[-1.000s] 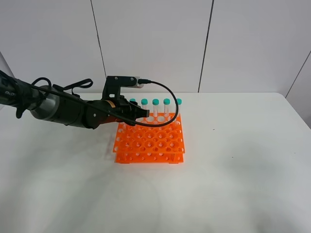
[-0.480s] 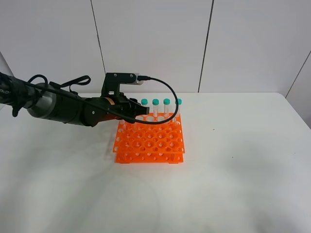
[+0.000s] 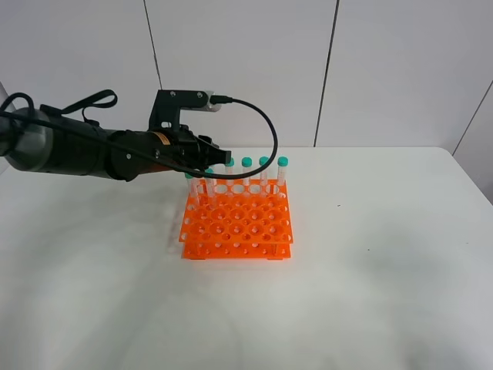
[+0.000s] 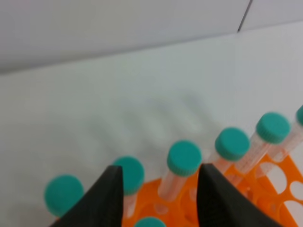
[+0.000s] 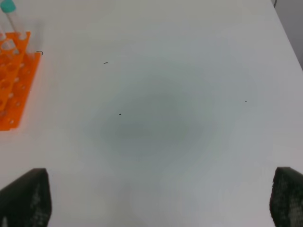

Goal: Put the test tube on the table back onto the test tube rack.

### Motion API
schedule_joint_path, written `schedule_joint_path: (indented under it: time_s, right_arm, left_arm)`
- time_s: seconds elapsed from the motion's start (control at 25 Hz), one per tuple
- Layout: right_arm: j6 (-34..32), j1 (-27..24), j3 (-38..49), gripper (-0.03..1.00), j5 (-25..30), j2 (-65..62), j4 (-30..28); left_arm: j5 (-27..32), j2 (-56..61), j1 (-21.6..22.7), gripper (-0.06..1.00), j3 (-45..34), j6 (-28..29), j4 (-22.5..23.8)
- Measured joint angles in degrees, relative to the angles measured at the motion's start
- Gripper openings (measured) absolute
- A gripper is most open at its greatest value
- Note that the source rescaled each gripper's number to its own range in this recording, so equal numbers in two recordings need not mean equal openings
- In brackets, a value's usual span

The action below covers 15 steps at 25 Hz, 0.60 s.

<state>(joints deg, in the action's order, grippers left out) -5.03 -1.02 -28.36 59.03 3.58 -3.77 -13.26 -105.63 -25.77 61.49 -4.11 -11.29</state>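
Observation:
The orange test tube rack (image 3: 239, 225) stands on the white table (image 3: 370, 277) at mid-left. Several teal-capped test tubes (image 3: 264, 171) stand upright along its back row and back-left corner. No tube lies on the table in any view. My left gripper (image 3: 217, 159) hovers above the rack's back-left corner. In the left wrist view the gripper (image 4: 158, 172) is open and empty, with the teal caps (image 4: 183, 157) below and between its black fingers (image 4: 111, 198). My right gripper (image 5: 156, 208) is open and empty over bare table. It does not show in the high view.
The rack's edge (image 5: 14, 90) and one tube (image 5: 9, 12) show in the right wrist view. A black cable (image 3: 266, 146) loops from the left wrist over the rack's back row. White wall panels stand behind the table.
My left gripper has risen from the rack's back row. Tubes at the back-left corner that it hid now show.

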Motion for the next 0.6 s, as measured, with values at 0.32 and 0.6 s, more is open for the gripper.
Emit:
schedule_joint_path:
  time_s: [0.32,0.6]
  right_arm:
    - [0.0,0.0,0.0,1.0,0.0,0.0,0.0]
    - [0.0,0.0,0.0,1.0,0.0,0.0,0.0]
  left_arm:
    - [5.53,7.04,4.2,0.23,0.0,-1.7,0.41]
    - [13.8,11.85,10.91,0.23,0.0,-1.86,0.35]
